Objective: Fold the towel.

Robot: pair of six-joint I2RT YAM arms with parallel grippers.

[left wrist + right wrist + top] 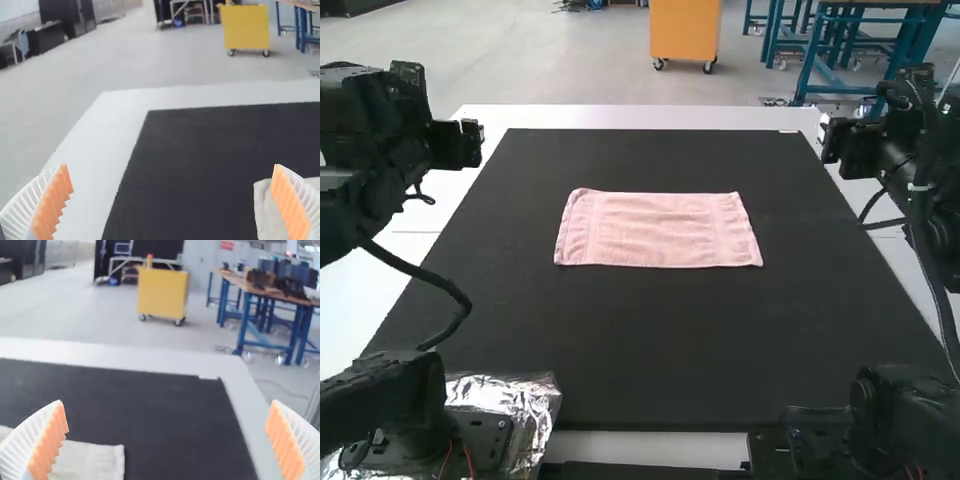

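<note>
Well, the pink towel [658,230] lies flat, apparently unfolded; I've every fold left, my left gripper [171,167] and right gripper [167,402] open, empty.

Towel [658,230] — pink | spread flat, longer side crosswise | on black mat [650,340] — near its middle

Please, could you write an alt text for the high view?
A pink towel lies flat, long sides crosswise, on a black mat over a white table. The robot's left arm and right arm stand on either side, away from it.
</note>
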